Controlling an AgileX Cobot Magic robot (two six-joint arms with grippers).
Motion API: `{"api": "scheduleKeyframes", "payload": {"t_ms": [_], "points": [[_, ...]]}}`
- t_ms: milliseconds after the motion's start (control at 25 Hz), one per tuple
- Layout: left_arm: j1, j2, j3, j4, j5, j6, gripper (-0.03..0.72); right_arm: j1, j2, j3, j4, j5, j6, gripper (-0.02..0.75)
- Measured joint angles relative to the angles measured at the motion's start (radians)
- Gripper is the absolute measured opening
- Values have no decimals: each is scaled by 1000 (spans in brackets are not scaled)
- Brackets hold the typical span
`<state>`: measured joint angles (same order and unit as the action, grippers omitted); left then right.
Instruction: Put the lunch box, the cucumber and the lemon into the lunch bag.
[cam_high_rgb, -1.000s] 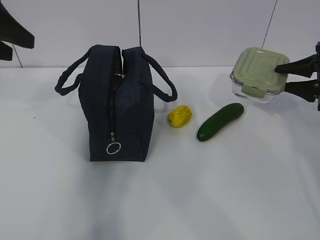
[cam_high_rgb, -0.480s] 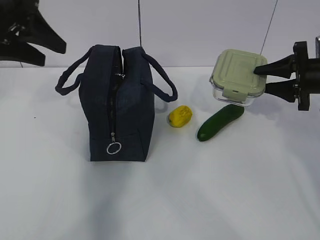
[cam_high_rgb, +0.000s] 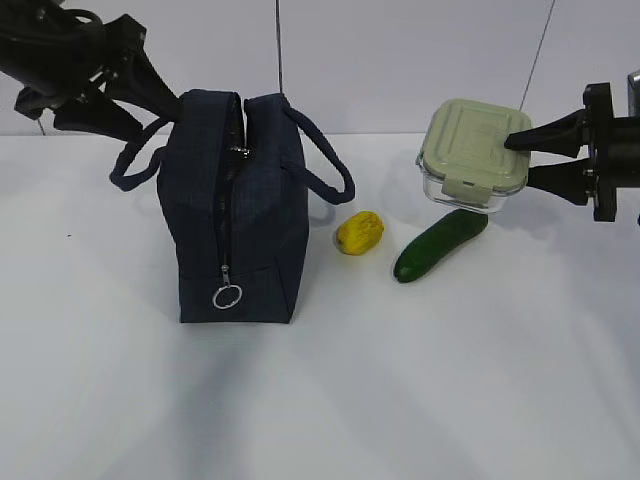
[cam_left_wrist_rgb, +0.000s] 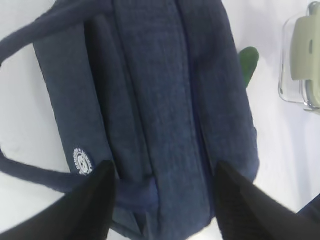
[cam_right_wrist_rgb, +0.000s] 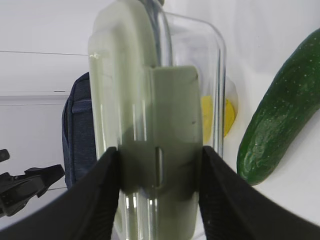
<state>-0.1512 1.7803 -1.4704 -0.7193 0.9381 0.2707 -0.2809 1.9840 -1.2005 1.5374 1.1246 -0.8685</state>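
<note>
The navy lunch bag (cam_high_rgb: 238, 205) stands upright at centre left, its zipper open down the near end with a silver ring pull (cam_high_rgb: 227, 296). In the left wrist view the bag (cam_left_wrist_rgb: 165, 110) fills the frame. My left gripper (cam_high_rgb: 160, 100) is open, hovering at the bag's upper left by the handle. My right gripper (cam_high_rgb: 520, 160) is shut on the lunch box (cam_high_rgb: 472, 152), tilted and held above the table; it also shows in the right wrist view (cam_right_wrist_rgb: 155, 125). The lemon (cam_high_rgb: 360, 232) and the cucumber (cam_high_rgb: 440, 243) lie on the table right of the bag.
A white table (cam_high_rgb: 400, 390) with a white wall behind. The bag's two loop handles (cam_high_rgb: 325, 170) hang out to either side.
My left gripper has come in from the far left to the bag's upper left. My right gripper has carried the lunch box left, above the cucumber's end.
</note>
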Motion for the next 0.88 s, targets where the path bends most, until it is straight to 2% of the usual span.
{"api": "scheduleKeyframes", "payload": {"t_ms": [600, 880], "points": [[0, 98, -21, 2, 14, -12, 446, 0, 0, 0, 0, 0, 0, 347], [-25, 116, -21, -6, 0, -19, 433, 0, 0, 0, 0, 0, 0, 347]]}}
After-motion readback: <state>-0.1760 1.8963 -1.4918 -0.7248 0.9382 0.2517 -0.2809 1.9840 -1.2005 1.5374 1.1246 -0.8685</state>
